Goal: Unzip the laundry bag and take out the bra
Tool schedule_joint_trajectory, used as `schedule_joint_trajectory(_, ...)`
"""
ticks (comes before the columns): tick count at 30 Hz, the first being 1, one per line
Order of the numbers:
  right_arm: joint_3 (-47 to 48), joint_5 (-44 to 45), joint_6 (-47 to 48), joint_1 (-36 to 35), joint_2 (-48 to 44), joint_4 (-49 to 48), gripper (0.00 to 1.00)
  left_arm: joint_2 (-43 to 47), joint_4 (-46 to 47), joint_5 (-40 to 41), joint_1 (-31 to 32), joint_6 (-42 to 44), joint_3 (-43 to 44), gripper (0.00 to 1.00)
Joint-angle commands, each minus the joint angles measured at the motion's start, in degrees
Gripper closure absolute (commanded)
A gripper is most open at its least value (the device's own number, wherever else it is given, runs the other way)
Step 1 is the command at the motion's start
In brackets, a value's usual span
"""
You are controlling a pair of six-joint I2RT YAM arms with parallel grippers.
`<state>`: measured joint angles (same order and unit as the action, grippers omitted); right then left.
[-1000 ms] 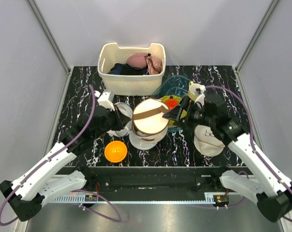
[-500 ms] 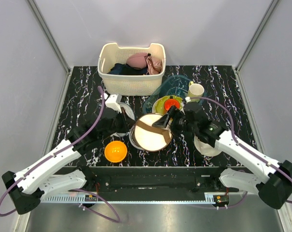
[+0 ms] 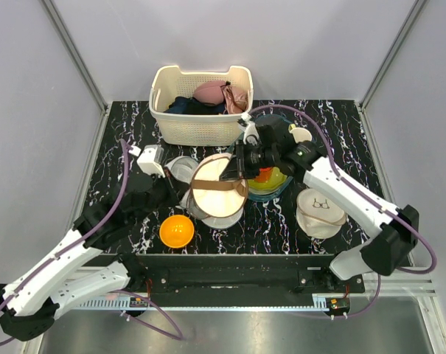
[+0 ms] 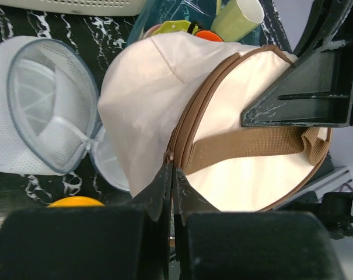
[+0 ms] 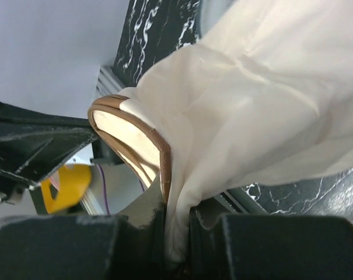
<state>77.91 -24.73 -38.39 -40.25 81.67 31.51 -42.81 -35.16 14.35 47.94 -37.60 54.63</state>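
The cream-beige laundry bag with its brown zipper band and strap sits tilted at the table's middle, held from both sides. My left gripper is at the bag's left edge. In the left wrist view, the left gripper is shut right at the zipper line of the bag, with a thin piece, apparently the zipper pull, pinched between its tips. My right gripper reaches in from the back right. In the right wrist view, the right gripper is shut on a fold of the bag beside the zipper band. The bra is in the cream basket.
A cream basket holding pink and dark garments stands at the back. White mesh domes lie left of the bag and an orange bowl lies front left. A yellow-green bowl, a cup and a white round printed bag are on the right.
My right gripper swung from the bag's right side round to its back edge and closed on the fabric. The bag tipped and shifted left. The left gripper stayed shut and drew left.
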Motion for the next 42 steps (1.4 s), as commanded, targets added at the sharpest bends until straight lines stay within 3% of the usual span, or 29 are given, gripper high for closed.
schedule_joint_trajectory(1,6.46,-14.28,19.30,0.08,4.64,8.90,1.00,0.71,-1.49,3.22,0.22,5.24,4.34,1.00)
schedule_joint_trajectory(6,6.91,-15.61,28.45,-0.44,5.35,14.02,1.00,-0.96,-0.88,9.11,0.13,10.70,7.68,1.00)
schedule_joint_trajectory(13,5.15,-14.65,27.24,-2.38,4.38,12.62,1.00,-8.25,5.89,2.79,-0.57,13.44,10.85,1.00)
schedule_joint_trajectory(19,3.39,-16.31,27.05,-2.47,3.06,10.24,1.00,-5.27,4.49,0.43,-1.88,13.78,6.99,0.99)
schedule_joint_trajectory(20,4.00,-16.92,27.75,-2.47,4.02,10.59,1.00,-4.92,3.70,-3.32,-2.85,13.87,6.63,0.92)
schedule_joint_trajectory(21,4.53,-17.28,28.54,-2.47,4.81,11.64,1.00,-4.31,3.00,-5.89,-5.20,14.05,5.76,0.76)
schedule_joint_trajectory(23,6.90,-17.02,30.30,-2.38,7.35,12.87,1.00,-3.25,2.29,-14.03,-7.41,14.05,4.44,0.26)
schedule_joint_trajectory(24,7.78,-17.10,30.91,-2.46,8.15,14.10,1.00,-2.64,2.37,-17.48,-8.90,14.31,3.04,0.09)
schedule_joint_trajectory(25,9.44,-17.37,31.62,-2.38,8.94,14.54,1.00,-2.20,2.72,-20.91,-9.53,14.75,2.42,0.01)
schedule_joint_trajectory(28,11.55,-18.07,32.50,-2.46,10.53,15.25,1.00,-3.85,2.90,-31.03,-10.33,15.54,0.39,0.01)
schedule_joint_trajectory(35,12.71,-18.34,33.38,-2.47,9.21,15.86,1.00,-8.34,9.13,-37.37,-10.33,12.47,-3.56,0.04)
schedule_joint_trajectory(37,12.36,-17.90,33.38,-2.46,8.68,16.30,1.00,-9.48,10.28,-36.85,-10.33,12.12,-3.57,0.38)
schedule_joint_trajectory(38,12.27,-16.68,33.21,-2.38,8.07,16.39,0.94,-10.53,10.37,-36.68,-10.33,11.94,-3.31,0.59)
schedule_joint_trajectory(39,12.27,-15.27,32.68,-2.38,7.89,16.65,0.75,-11.06,10.11,-36.24,-10.33,11.51,-2.52,0.82)
schedule_joint_trajectory(40,12.27,-13.26,30.68,-2.38,7.54,16.74,0.44,-11.42,9.32,-35.28,-10.41,11.24,-1.99,1.00)
schedule_joint_trajectory(42,12.18,-4.57,27.60,-2.20,6.05,17.09,0.05,-10.81,7.83,-30.54,-10.67,10.19,-0.94,1.00)
